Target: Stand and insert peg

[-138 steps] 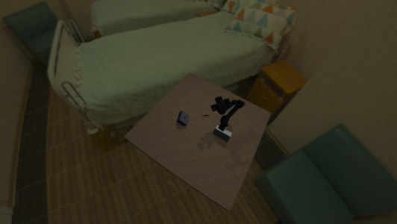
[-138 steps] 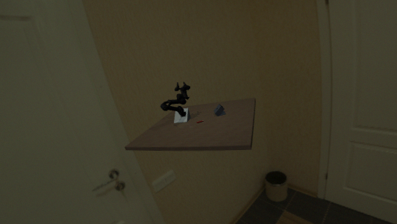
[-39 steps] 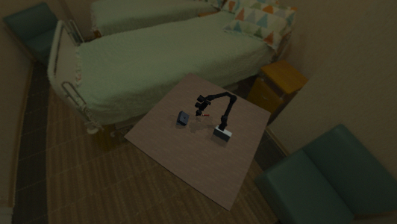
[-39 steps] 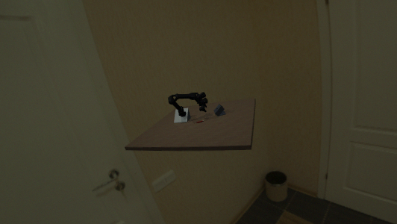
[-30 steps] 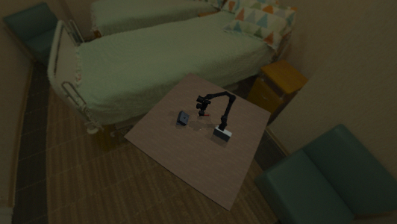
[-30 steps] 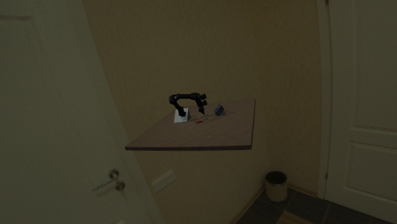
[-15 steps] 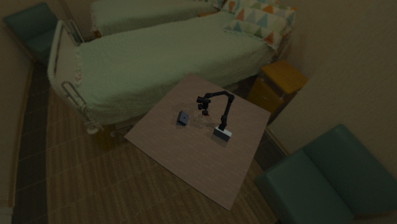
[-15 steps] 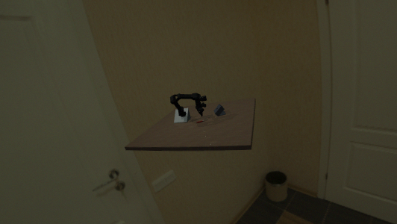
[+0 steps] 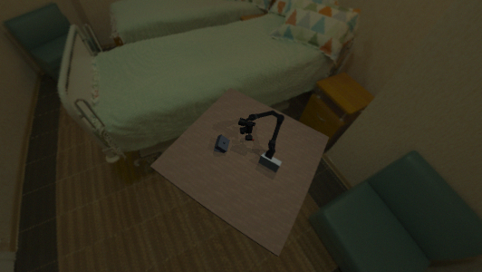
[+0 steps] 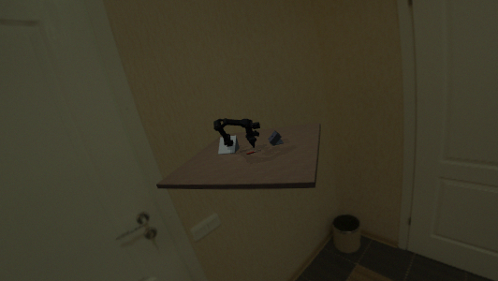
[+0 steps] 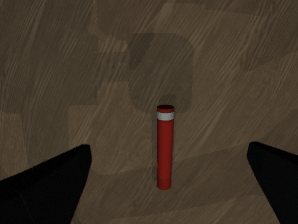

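Note:
The red peg (image 11: pixel 164 152) (image 10: pixel 251 152) lies flat on the table. In the wrist view its white band is at the upper end and its plain end is nearer the bottom of the view. My gripper (image 11: pixel 172 152) (image 10: pixel 254 146) (image 9: pixel 249 138) is open and empty, pointing down above the peg, with a finger on each side of it in the wrist view. In the top view the gripper hides most of the peg. The sloped panel (image 9: pixel 221 146) (image 10: pixel 275 138) stands apart from the peg, with a dark hole in its face; it is outside the wrist view.
The table (image 9: pixel 217 181) (image 10: pixel 281 173) bears the arm's white base block (image 9: pixel 270 162) (image 10: pixel 227 146), on the other side of the gripper from the panel. The arm's shadow falls on the table around the peg. A bed (image 9: pixel 181 77) stands beyond the table edge.

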### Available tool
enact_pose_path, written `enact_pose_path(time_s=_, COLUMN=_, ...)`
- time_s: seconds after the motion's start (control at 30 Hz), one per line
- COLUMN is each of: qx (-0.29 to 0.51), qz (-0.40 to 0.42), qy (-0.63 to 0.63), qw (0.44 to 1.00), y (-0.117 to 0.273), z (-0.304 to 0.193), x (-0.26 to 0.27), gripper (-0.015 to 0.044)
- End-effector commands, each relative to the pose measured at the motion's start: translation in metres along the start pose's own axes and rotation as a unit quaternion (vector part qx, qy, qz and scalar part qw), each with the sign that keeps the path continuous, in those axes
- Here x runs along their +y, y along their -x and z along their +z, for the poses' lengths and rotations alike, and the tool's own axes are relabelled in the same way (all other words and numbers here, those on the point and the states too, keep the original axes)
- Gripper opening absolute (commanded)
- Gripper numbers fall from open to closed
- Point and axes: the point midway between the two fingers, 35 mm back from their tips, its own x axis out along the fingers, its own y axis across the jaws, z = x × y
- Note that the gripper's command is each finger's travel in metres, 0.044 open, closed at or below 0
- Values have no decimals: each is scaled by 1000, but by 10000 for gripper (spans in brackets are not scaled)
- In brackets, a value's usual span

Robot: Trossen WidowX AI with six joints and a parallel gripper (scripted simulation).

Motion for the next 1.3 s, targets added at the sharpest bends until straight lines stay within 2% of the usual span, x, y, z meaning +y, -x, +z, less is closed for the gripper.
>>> enact_pose_path(time_s=0.0, qx=1, qz=-2, qy=3, qw=1000, y=-8, z=0, x=0, gripper=440)
enact_pose_path(time_s=1.1, qx=3, qz=-5, qy=3, qw=1000, y=-57, z=-3, x=-1, gripper=440)
enact_pose_path(time_s=1.27, qx=3, qz=-5, qy=3, qw=1000, y=-57, z=-3, x=-1, gripper=309)
